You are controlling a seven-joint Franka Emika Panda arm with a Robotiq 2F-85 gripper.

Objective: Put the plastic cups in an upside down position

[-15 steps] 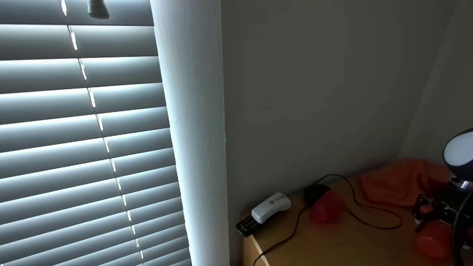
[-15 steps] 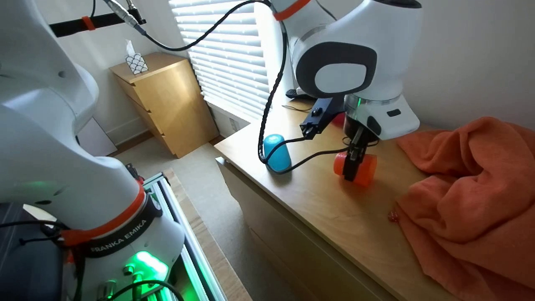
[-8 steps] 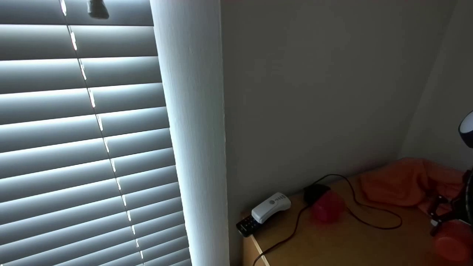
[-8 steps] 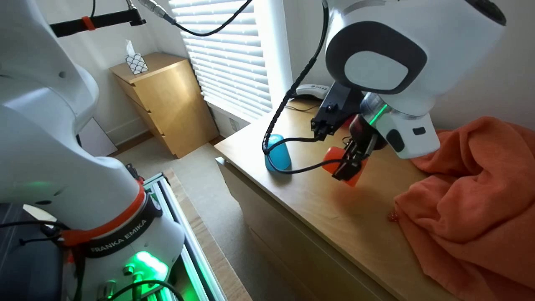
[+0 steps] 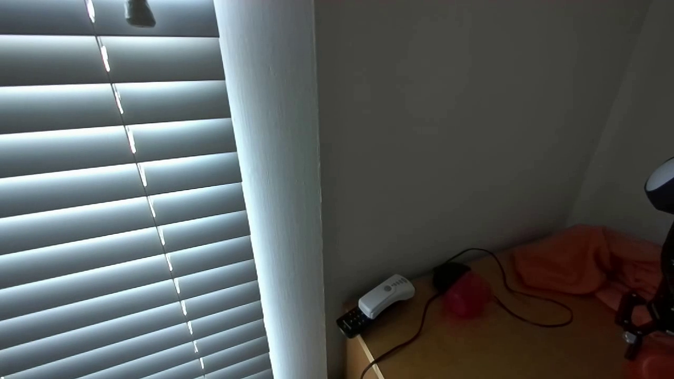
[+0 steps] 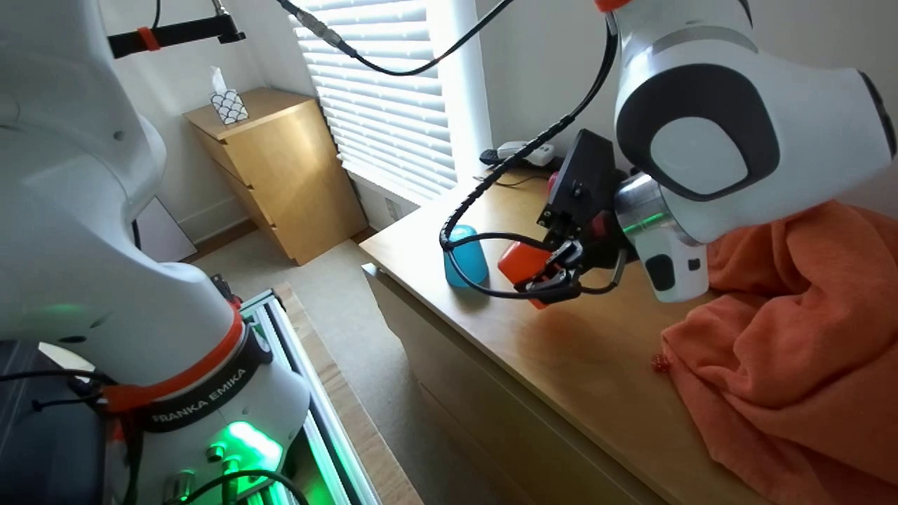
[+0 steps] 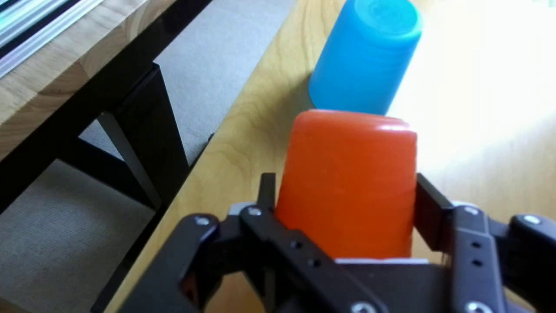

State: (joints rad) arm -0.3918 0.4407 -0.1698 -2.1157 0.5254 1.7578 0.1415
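Window blinds (image 6: 382,112) rise beyond a wooden tabletop (image 6: 610,393). Over it, the gripper (image 7: 346,191) grasps the orange cup (image 7: 352,169) by its sides. The orange cup's narrower, base end points away from the gripper, toward the blue cup (image 7: 365,65) in the wrist view; its long axis follows the gripper's line and leans in an exterior view. Whether it touches the tabletop cannot be told. The blue cup stands base up near the tabletop's long edge. Bare surface for moving stretches between the orange cup and the orange cloth (image 6: 786,337).
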